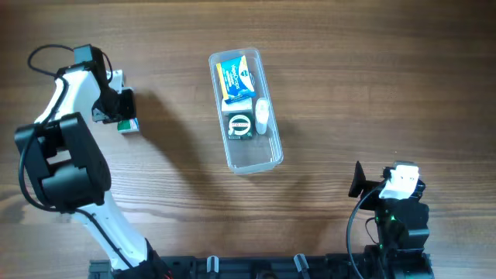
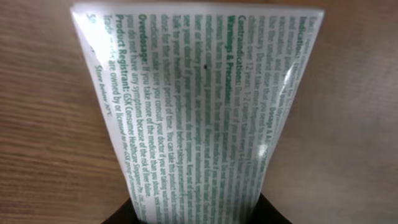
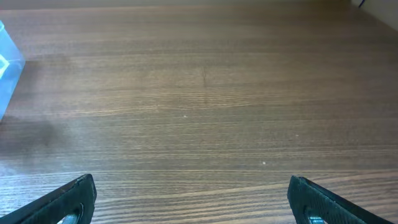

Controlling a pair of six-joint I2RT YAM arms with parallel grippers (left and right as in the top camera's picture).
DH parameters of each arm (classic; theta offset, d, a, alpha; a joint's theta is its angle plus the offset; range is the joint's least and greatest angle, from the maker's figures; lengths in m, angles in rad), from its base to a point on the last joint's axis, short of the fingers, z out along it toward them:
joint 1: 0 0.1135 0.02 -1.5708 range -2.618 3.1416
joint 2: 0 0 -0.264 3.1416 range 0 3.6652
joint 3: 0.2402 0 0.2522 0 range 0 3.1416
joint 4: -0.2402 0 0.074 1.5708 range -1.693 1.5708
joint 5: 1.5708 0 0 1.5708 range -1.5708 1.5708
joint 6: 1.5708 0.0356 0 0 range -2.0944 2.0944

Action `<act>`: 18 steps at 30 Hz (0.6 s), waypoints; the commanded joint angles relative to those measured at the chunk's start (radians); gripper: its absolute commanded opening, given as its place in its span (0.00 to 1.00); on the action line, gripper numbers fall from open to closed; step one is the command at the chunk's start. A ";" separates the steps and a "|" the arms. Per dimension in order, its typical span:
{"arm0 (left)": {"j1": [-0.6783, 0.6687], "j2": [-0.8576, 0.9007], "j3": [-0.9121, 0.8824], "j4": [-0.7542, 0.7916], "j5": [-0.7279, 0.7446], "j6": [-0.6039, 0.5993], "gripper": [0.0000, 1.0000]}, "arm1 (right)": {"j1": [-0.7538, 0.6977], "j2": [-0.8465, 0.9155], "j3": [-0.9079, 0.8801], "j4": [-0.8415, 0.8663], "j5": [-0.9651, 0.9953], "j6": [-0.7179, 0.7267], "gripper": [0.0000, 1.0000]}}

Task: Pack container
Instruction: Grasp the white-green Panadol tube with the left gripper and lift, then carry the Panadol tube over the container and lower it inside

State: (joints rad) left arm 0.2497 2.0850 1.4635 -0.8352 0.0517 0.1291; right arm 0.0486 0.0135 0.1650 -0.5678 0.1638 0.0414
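Observation:
The container [image 1: 267, 159] is a long clear plastic tub in the middle of the table. It holds a blue and yellow packet [image 1: 236, 77], a black round-marked item [image 1: 239, 126] and a small white object [image 1: 263, 116]. My left gripper [image 1: 116, 108] at the far left is shut on a white box with green print [image 2: 199, 112], which fills the left wrist view; its green end shows in the overhead view [image 1: 129, 124]. My right gripper [image 3: 193, 196] is open and empty over bare wood at the right front [image 1: 364, 182].
The container's corner [image 3: 7, 62] shows at the left edge of the right wrist view. The wooden table [image 1: 372, 77] spreads around the container. The arm bases stand at the front edge.

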 commanded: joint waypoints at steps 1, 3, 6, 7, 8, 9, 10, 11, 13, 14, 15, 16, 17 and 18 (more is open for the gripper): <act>-0.018 -0.088 -0.003 0.045 0.023 -0.086 0.33 | -0.004 -0.006 -0.005 0.003 -0.009 0.013 1.00; -0.041 -0.125 -0.003 0.071 0.038 -0.086 0.35 | -0.004 -0.006 -0.005 0.003 -0.009 0.013 1.00; -0.093 -0.172 -0.003 0.109 0.045 -0.099 0.37 | -0.004 -0.006 -0.005 0.003 -0.009 0.013 1.00; -0.117 -0.190 -0.003 0.123 0.045 -0.113 0.37 | -0.004 -0.006 -0.005 0.003 -0.009 0.013 1.00; -0.141 -0.206 -0.003 0.136 0.045 -0.120 0.38 | -0.004 -0.006 -0.005 0.003 -0.009 0.013 1.00; -0.170 -0.224 -0.003 0.149 0.045 -0.136 0.39 | -0.004 -0.006 -0.005 0.003 -0.009 0.013 1.00; -0.196 -0.241 -0.003 0.159 0.046 -0.144 0.40 | -0.004 -0.006 -0.005 0.003 -0.009 0.013 1.00; -0.217 -0.255 -0.003 0.167 0.045 -0.153 0.41 | -0.004 -0.006 -0.005 0.003 -0.009 0.013 1.00; -0.271 -0.289 -0.003 0.187 0.045 -0.188 0.41 | -0.004 -0.006 -0.005 0.003 -0.009 0.013 1.00; -0.297 -0.303 -0.003 0.196 0.045 -0.200 0.41 | -0.004 -0.006 -0.005 0.003 -0.009 0.013 1.00; -0.327 -0.317 -0.002 0.203 0.045 -0.219 0.40 | -0.004 -0.006 -0.005 0.003 -0.009 0.013 1.00; -0.349 -0.326 -0.002 0.207 0.045 -0.222 0.40 | -0.004 -0.006 -0.005 0.003 -0.009 0.013 1.00; -0.371 -0.333 0.001 0.208 0.045 -0.233 0.40 | -0.004 -0.006 -0.005 0.003 -0.009 0.013 1.00; -0.396 -0.336 0.010 0.208 0.041 -0.244 0.40 | -0.004 -0.006 -0.005 0.003 -0.009 0.013 1.00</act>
State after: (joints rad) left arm -0.0761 1.7996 1.4616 -0.6338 0.0849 -0.0505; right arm 0.0486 0.0135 0.1650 -0.5674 0.1638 0.0414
